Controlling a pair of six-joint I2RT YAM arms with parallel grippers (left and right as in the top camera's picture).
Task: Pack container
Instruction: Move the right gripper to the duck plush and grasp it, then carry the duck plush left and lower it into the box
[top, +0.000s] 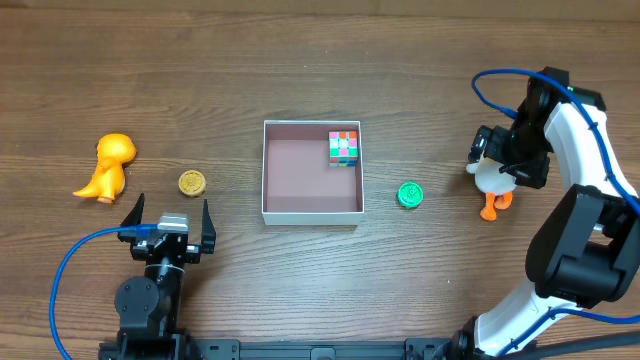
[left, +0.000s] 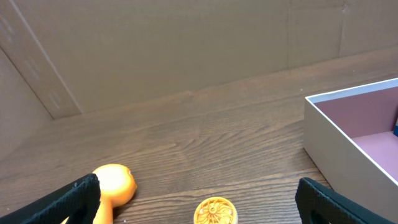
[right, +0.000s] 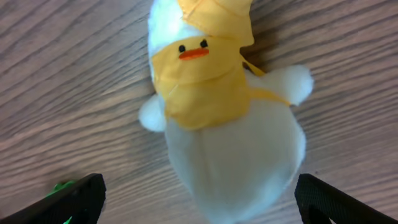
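Plush duck (right: 230, 124): white, yellow-hooded, lying on the counter (top: 300, 60) directly under my right claw (right: 202, 200).
Right claw: released, fingers spread wide, gripping nothing.
Left claw (top: 170, 212): released, empty, near a gold disc (top: 192, 183) and an orange dinosaur toy (top: 106, 166).
Container (top: 295, 170): mid-counter, between my arms, with a colourful puzzle cube (top: 344, 147) in its far right corner.
Green disc (top: 409, 194): between container and duck.

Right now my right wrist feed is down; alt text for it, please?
A white plush duck in a yellow hood lies on the wooden table, filling the frame. The black fingers stand wide open at the bottom corners, either side of it. A green sliver shows lower left.
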